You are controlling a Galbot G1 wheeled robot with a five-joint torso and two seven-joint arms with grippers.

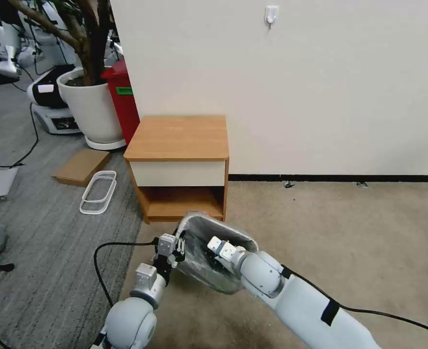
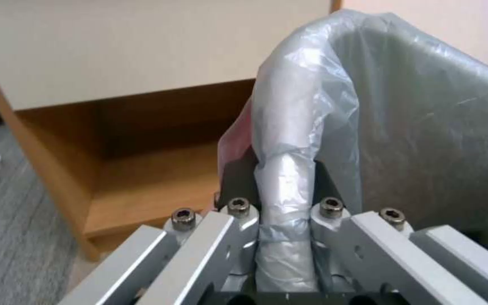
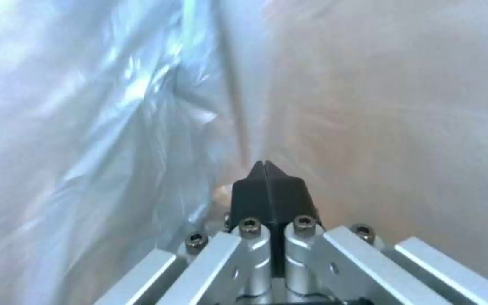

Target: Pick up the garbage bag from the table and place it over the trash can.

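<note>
Inside the garbage bag (image 1: pixel 202 257), the right gripper (image 3: pixel 267 169) hides, fingers together.

Even, soft indoor light filled the room; glare streaked the garbage bag (image 3: pixel 125 97) in the right wrist view, where the plastic looked perhaps out of focus.

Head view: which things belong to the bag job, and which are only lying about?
Job: garbage bag, trash can, table, left gripper, right gripper.
Lying about: red bin, plant pot, cardboard, white frames.
</note>
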